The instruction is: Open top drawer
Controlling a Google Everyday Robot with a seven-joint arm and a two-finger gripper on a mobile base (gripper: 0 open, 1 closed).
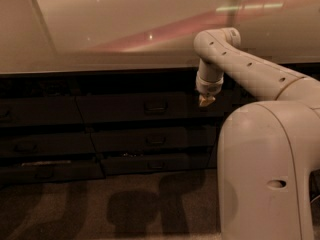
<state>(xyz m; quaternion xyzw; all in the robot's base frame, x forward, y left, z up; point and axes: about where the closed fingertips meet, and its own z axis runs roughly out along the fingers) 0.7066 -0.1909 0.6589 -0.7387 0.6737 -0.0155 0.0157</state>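
The top drawer (120, 109) is a wide dark front just under the counter edge, in the middle column of the cabinet. Its small central loop pull (156, 105) shows on the front. The front sits level with the fronts around it. My gripper (206, 101) hangs tip-down from the white arm (240, 64), in front of the right end of this drawer. It is to the right of the pull and about level with it, touching nothing that I can see.
Two shorter drawers (150, 140) (150, 164) lie below the top one, and more drawers (35, 114) stand to the left. A pale counter (100, 29) runs above. My white base (270, 174) fills the lower right. Brown floor (100, 209) lies in front.
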